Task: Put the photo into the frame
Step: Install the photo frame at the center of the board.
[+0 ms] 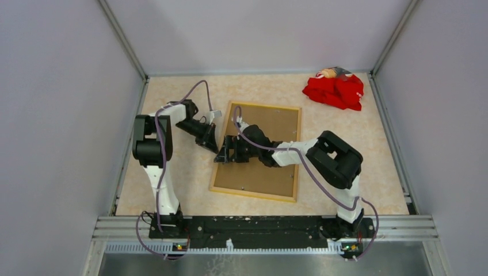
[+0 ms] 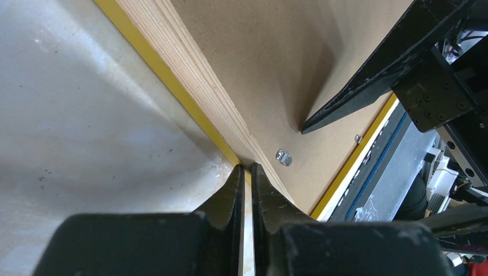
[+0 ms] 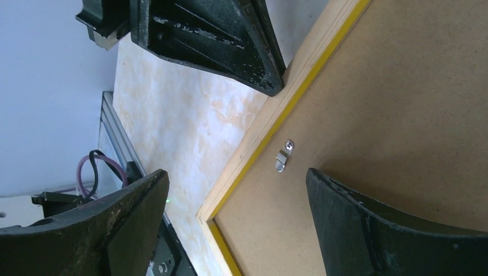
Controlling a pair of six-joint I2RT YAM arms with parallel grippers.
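The frame point(image 1: 298, 150) lies face down on the table, its pale wood back up, with a brown backing board point(image 1: 276, 129) inside it. The photo is out of view. My left gripper point(image 1: 214, 146) is shut, its tips point(image 2: 247, 168) resting against the frame's left rail point(image 2: 190, 86); nothing shows between them. My right gripper point(image 1: 225, 154) stands open over the same rail. In the right wrist view it point(image 3: 237, 172) straddles the rail point(image 3: 267, 112) near a small metal clip point(image 3: 283, 156), one finger over the board point(image 3: 391, 103), the other over the table.
A crumpled red cloth point(image 1: 335, 89) lies at the back right corner. Grey walls close the table on three sides, and a metal rail runs along the near edge. The two grippers sit very close together at the frame's left rail.
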